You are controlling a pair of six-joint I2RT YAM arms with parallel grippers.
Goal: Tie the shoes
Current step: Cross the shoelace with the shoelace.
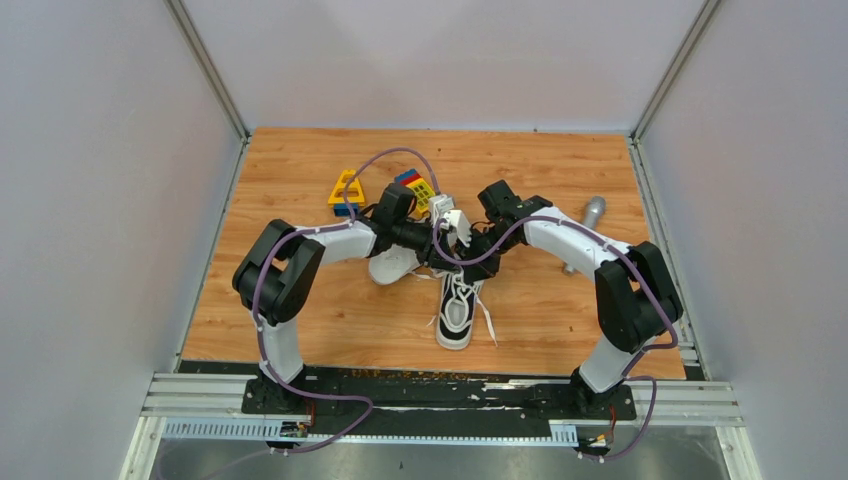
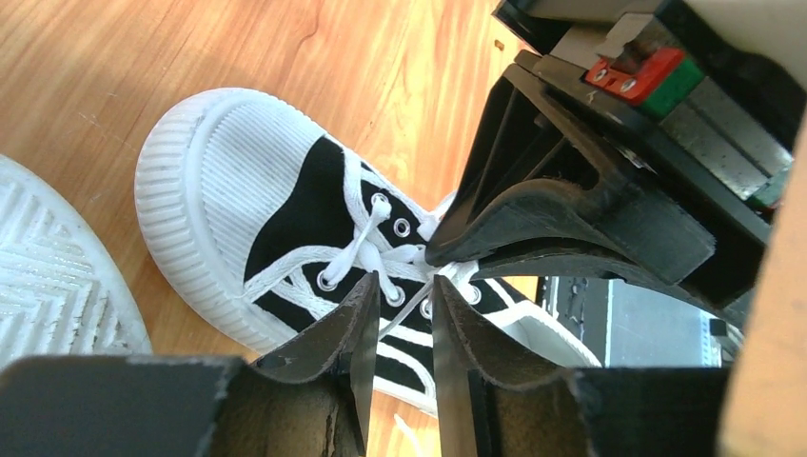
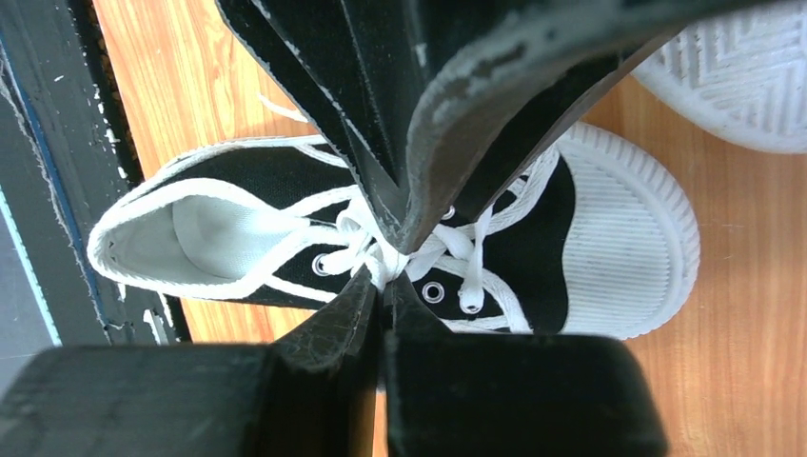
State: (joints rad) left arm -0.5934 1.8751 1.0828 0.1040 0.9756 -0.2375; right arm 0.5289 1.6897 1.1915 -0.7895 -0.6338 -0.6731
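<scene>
1. Left hand (image 2: 402,305) has its jaws parted, with one strand of the laces (image 2: 357,249) running through the gap. My right hand (image 3: 385,286) is pinched tight on the laces where they cross.
2. The upright shoe (image 1: 455,312) sits mid-bench (image 1: 300,180), heel toward the near edge. The second shoe (image 1: 392,265) lies sole-up just beside it, toward the left edge.
3. I judge the laces to be thin, limp and slippery, so I would take a strand close to the eyelets, flat between the pads.
4. The shoe looks light and would probably drag if I pulled hard.
</scene>
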